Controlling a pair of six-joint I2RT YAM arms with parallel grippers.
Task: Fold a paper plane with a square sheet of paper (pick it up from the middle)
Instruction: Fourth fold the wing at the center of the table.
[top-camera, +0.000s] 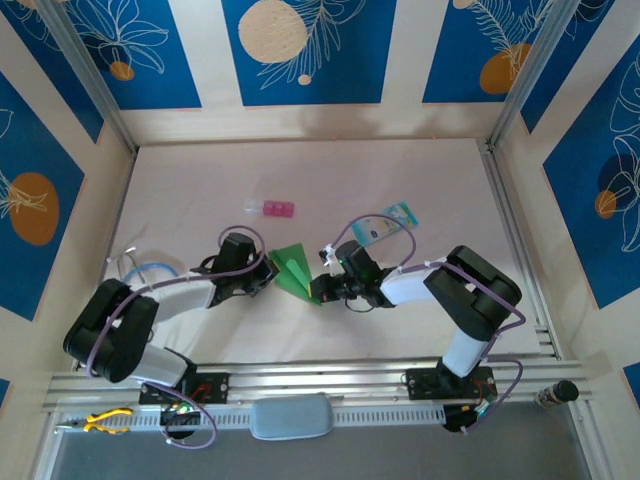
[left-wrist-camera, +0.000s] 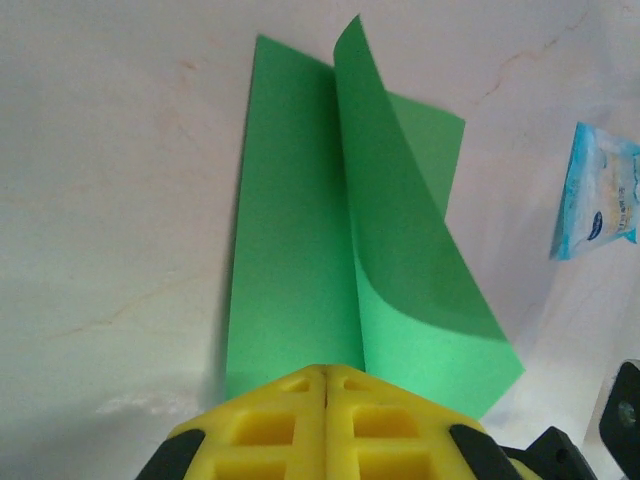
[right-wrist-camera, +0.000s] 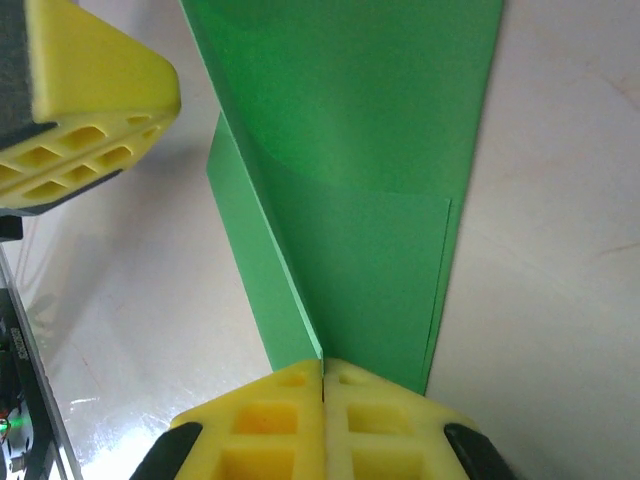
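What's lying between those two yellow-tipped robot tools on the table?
A partly folded bright green sheet of paper lies between the left tool and the right tool, seen in the top view.

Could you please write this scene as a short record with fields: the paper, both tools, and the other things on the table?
paper: square sheet of paper, green, partly folded, one flap standing up
left tool: shut near one edge of the sheet
right tool: shut on the opposite edge, at a crease
other things: pale blue packet and pink block, farther back, both apart from the sheet
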